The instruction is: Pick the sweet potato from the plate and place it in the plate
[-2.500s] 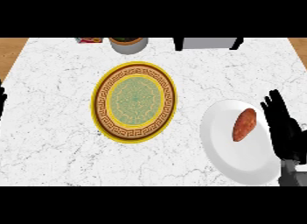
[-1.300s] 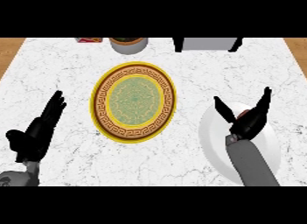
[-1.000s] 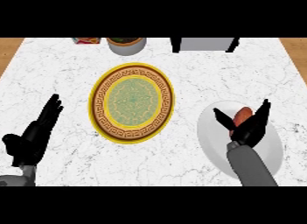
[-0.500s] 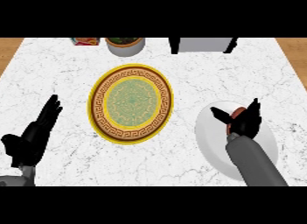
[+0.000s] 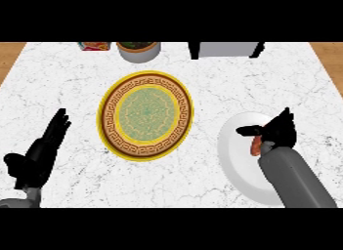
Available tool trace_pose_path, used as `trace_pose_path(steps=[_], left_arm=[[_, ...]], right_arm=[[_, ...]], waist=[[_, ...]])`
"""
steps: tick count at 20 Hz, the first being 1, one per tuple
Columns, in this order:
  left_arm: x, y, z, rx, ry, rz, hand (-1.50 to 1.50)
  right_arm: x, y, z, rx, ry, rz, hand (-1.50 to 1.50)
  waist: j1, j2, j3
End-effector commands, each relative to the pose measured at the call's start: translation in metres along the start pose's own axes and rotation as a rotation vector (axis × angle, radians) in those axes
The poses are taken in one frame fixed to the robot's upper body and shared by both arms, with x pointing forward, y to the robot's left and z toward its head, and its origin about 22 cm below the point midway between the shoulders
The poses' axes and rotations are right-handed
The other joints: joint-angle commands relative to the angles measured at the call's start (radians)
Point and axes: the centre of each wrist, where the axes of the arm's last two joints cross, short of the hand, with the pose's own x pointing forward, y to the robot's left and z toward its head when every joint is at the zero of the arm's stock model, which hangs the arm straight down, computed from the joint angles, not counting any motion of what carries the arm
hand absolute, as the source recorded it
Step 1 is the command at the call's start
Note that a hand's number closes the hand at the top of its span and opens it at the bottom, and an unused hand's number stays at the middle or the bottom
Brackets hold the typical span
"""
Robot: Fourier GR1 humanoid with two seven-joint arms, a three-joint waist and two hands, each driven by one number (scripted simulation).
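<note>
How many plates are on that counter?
2. A gold-rimmed patterned plate lies in the middle of the counter. A plain white plate lies to its right, partly covered by the right hand. No others show.

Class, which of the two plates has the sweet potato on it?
The plain white plate at the right, beneath the right hand; the patterned plate in the middle has a yellow rim.

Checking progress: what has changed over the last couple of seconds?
The right hand moved in from the right edge onto the white plate, over the sweet potato. The left hand came in, open. The sweet potato and patterned plate stayed put.
</note>
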Motion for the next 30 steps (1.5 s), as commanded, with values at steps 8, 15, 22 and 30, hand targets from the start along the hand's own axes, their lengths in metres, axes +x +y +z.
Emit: trace_pose_path(steps=[8,15,22,30], left_arm=[[0.012,-0.012,-0.015,-0.013,-0.025,-0.008,0.00],[0.004,-0.006,-0.006,-0.026,-0.022,-0.002,0.00],[0.014,-0.002,-0.019,-0.015,-0.022,-0.002,0.00],[0.010,-0.014,-0.014,-0.016,-0.019,-0.003,0.00]], right_arm=[[-0.002,-0.034,0.020,0.035,0.169,0.060,-1.50],[-0.004,-0.040,-0.013,0.034,0.227,0.119,-1.50],[-0.029,-0.014,-0.019,0.156,0.168,0.124,1.50],[-0.054,0.010,-0.011,0.106,0.078,0.122,1.50]], waist=[[0.023,0.013,0.005],[0.035,0.015,0.005],[0.039,0.017,0.006],[0.037,0.017,0.006]])
